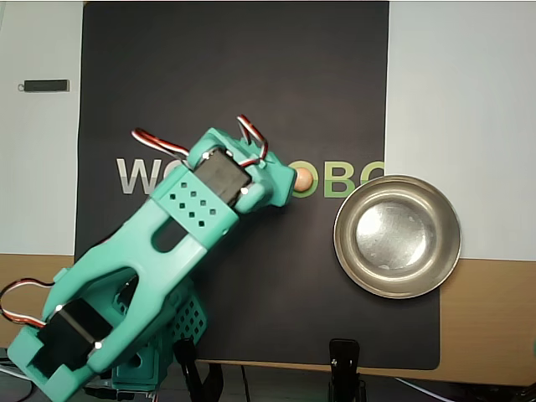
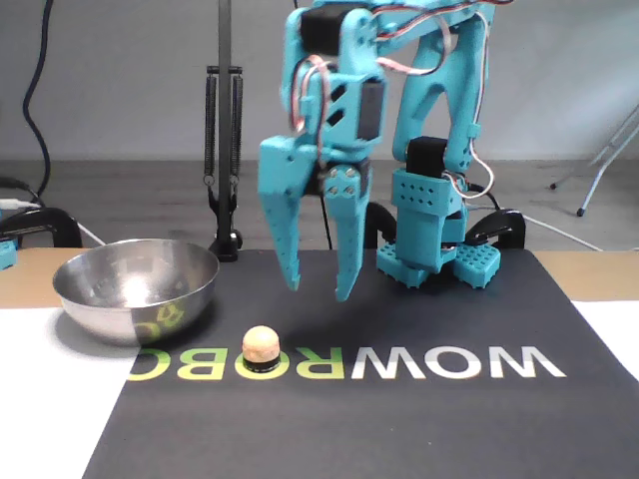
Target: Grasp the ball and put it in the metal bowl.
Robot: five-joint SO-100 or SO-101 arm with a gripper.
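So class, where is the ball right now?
In the fixed view the ball sits on the mat's printed lettering, right of the metal bowl, below the open gripper.
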